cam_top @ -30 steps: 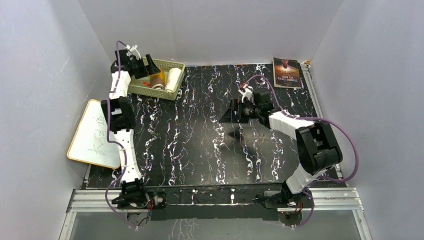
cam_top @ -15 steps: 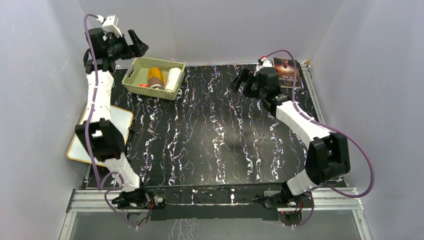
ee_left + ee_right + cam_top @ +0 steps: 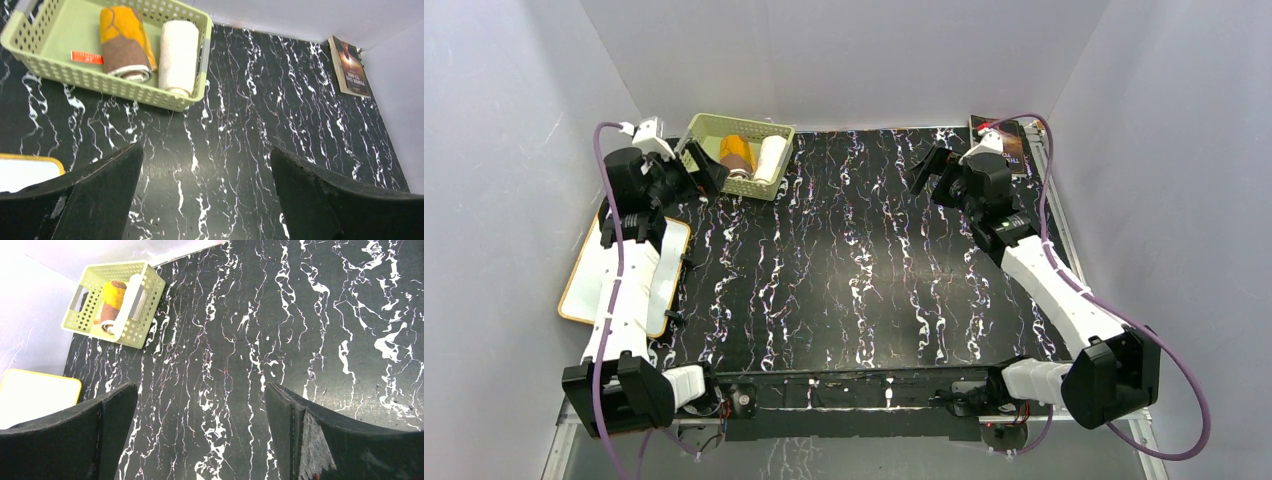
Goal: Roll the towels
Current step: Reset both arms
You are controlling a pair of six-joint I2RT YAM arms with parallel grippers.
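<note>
Both towels lie rolled side by side in a pale green basket [image 3: 701, 132] at the back left of the black marbled table. The brown and orange-yellow towel [image 3: 737, 153] [image 3: 125, 45] [image 3: 111, 302] is on the left and the plain white towel [image 3: 770, 160] [image 3: 177, 55] [image 3: 131, 302] on the right. My left gripper [image 3: 704, 172] [image 3: 206, 147] hovers just left of and in front of the basket, open and empty. My right gripper [image 3: 929, 170] [image 3: 201, 386] hangs open and empty over the back right of the table, far from the basket [image 3: 145, 315].
A white board with a tan edge [image 3: 589, 285] [image 3: 20, 172] [image 3: 35, 395] lies on the table's left side, partly under my left arm. A dark-covered book [image 3: 1016, 140] [image 3: 350, 67] sits in the back right corner, behind my right wrist. Grey walls close in three sides.
My left gripper rose from the basket, then moved to its front left. The right gripper lifted from mid-table and swung back toward the book corner.
</note>
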